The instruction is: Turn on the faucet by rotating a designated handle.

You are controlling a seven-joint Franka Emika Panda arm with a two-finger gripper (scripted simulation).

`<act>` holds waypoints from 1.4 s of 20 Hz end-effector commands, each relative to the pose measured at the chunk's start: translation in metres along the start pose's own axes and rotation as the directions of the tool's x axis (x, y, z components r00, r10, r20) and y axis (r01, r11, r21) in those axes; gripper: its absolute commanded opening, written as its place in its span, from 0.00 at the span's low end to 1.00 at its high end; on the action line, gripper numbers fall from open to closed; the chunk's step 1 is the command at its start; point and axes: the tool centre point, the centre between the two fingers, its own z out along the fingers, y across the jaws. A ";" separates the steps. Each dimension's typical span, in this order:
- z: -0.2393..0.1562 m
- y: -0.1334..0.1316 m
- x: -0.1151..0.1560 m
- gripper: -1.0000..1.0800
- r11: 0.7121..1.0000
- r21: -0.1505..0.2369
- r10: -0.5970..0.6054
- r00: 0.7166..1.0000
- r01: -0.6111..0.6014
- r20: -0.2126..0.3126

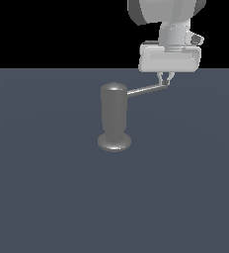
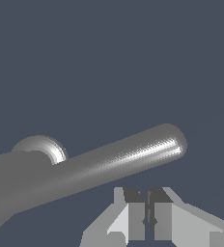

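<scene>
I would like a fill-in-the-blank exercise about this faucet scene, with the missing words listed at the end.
1. The handle sticks out from the faucet toward the exterior view's ____.
2. The gripper is positioned at the handle's ____ end, away from the cylinder.
3. The faucet stands ____ on its wide round base.
4. In the wrist view, the two fingers are nearly ____, with only a thin gap between them.

Missing words: right; free; upright; closed
</scene>
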 end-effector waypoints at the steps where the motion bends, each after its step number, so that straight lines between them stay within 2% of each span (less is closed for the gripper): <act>1: 0.009 -0.006 0.008 0.00 1.000 0.003 -0.005 1.000 0.005 0.007; 28: 0.016 -0.008 0.066 0.00 1.000 0.003 0.007 1.000 -0.007 0.017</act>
